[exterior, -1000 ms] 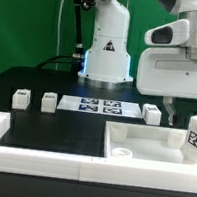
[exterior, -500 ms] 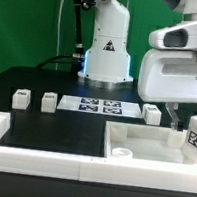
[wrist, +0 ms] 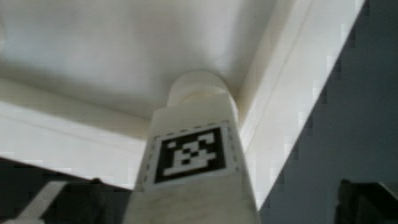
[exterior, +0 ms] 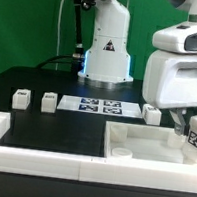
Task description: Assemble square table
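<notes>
The white square tabletop [exterior: 140,149] lies tray-like at the front of the exterior view's right. A white tagged leg [exterior: 196,139] stands upright on its right part. My gripper [exterior: 189,127] hangs low over that leg, open. In the wrist view the leg [wrist: 192,150] fills the middle, its tag facing the camera, with the tabletop's pale floor [wrist: 107,50] behind it. The gripper [wrist: 214,208] has one dark finger [wrist: 63,205] on each side of the leg, with a gap to it on both sides. Three more legs [exterior: 22,99] [exterior: 50,100] [exterior: 152,114] lie in a row on the black table.
The marker board [exterior: 98,107] lies flat between the legs in the row. Behind it stands the arm's white base [exterior: 108,49] with cables. A long white rim [exterior: 38,159] borders the black surface at the front and the exterior view's left.
The gripper has turned, staying over the upright leg on the tabletop. Its jaws have stayed open. No part has moved.
</notes>
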